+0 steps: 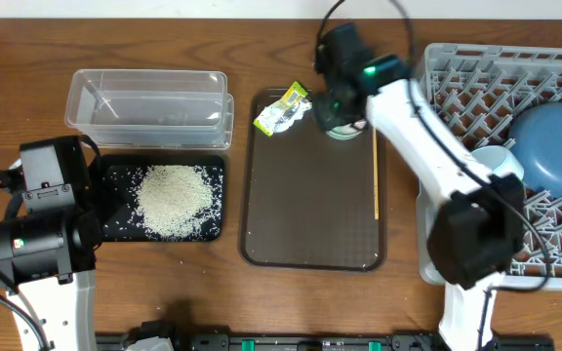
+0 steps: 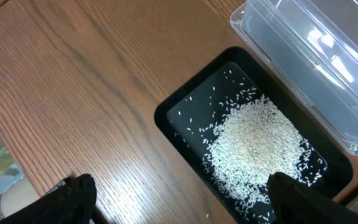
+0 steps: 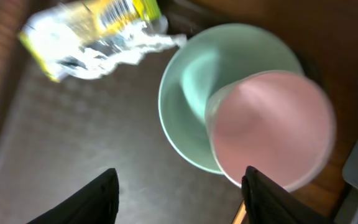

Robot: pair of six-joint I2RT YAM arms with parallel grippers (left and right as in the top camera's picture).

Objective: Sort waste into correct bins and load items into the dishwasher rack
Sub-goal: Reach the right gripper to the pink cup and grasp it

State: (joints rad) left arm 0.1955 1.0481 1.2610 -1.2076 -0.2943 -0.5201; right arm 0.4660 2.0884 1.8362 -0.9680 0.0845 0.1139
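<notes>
the pink cup sat in the mint-green bowl on the brown tray, both blurred; the wrapper lay just beside, its print unreadable; the right gripper hung above them, jaws apart, holding nothing; rice lay in the black tray under the wide-open, unladen left gripper.

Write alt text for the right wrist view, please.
A pink cup overlaps the lower-right rim of a mint-green bowl on a brown tray. A yellow-green wrapper lies upper left; the open right gripper frames the bottom edge.
</notes>
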